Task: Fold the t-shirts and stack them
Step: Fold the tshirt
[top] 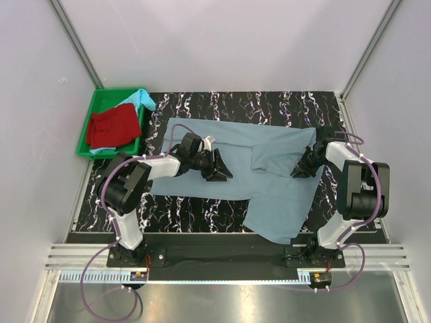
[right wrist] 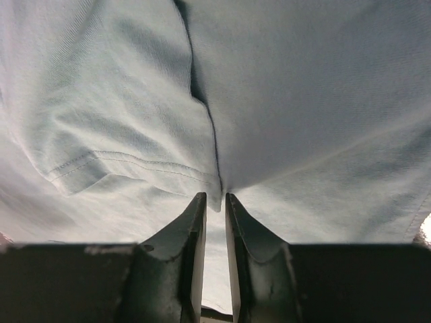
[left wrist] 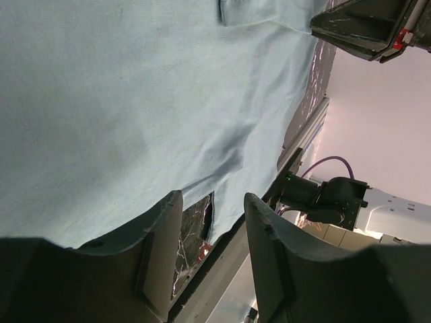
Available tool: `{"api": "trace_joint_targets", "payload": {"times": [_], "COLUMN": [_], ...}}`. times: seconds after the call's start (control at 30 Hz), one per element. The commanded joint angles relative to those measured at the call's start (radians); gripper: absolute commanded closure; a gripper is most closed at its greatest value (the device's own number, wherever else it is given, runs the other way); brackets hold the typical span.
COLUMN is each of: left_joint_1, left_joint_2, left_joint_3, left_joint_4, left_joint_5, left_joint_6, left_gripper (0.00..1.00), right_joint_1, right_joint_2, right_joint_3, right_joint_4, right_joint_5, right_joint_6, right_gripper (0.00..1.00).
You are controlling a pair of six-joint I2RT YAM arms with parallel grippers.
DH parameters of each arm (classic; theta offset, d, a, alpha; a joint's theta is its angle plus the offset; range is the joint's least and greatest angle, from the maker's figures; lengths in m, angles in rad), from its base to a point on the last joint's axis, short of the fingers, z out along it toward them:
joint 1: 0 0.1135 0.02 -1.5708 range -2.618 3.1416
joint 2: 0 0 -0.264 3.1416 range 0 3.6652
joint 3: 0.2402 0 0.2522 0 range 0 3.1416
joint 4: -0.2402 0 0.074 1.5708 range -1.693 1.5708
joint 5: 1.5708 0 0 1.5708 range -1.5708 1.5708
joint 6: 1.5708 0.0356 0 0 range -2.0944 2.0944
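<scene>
A grey-blue shirt (top: 269, 188) lies spread on the counter (top: 202, 212). Over its middle the left fingers (left wrist: 161, 229) hang apart; near its right edge the right fingers (right wrist: 192, 232) stand slightly open at a fold.

It looked like a robotics lab cell: plain white panel walls (top: 236, 40) in silver aluminium framing posts (top: 73, 40) enclosed a black, white-veined marbled tabletop (top: 269, 104), purple cables (top: 83, 286) trailing below.

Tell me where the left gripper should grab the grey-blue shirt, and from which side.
The grey-blue t-shirt lies flat, so probably pinch its near edge, just beside the open left gripper, coming in low from the near side; only an edge offers a lip.
</scene>
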Motion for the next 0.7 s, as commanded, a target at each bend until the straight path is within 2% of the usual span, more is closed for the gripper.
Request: {"api": "trace_joint_targets", "payload": {"times": [0.0, 0.3, 0.37, 0.5, 0.67], "left_joint_1": [0.005, 0.005, 0.005, 0.005, 0.005], "left_joint_2": [0.010, 0.013, 0.011, 0.007, 0.001], "left_joint_3": [0.021, 0.027, 0.026, 0.019, 0.019], "left_joint_4": [0.048, 0.057, 0.056, 0.051, 0.044], "left_joint_5": [0.039, 0.047, 0.047, 0.047, 0.039], "left_joint_6": [0.004, -0.004, -0.001, 0.004, 0.016], "left_gripper": [0.53, 0.54, 0.53, 0.54, 0.54], "right_joint_1": [-0.003, -0.001, -0.001, -0.001, -0.001], "right_joint_2": [-0.022, 0.006, 0.010, 0.006, -0.052], "right_joint_3": [0.011, 0.003, 0.006, 0.012, -0.022], "right_joint_4": [-0.010, 0.005, 0.010, 0.008, -0.016], "right_joint_5": [-0.039, -0.053, -0.049, -0.043, -0.023], "right_joint_6": [0.028, 0.047, 0.048, 0.051, 0.061], "right_gripper": [0.76, 0.78, 0.82, 0.99, 1.00]}}
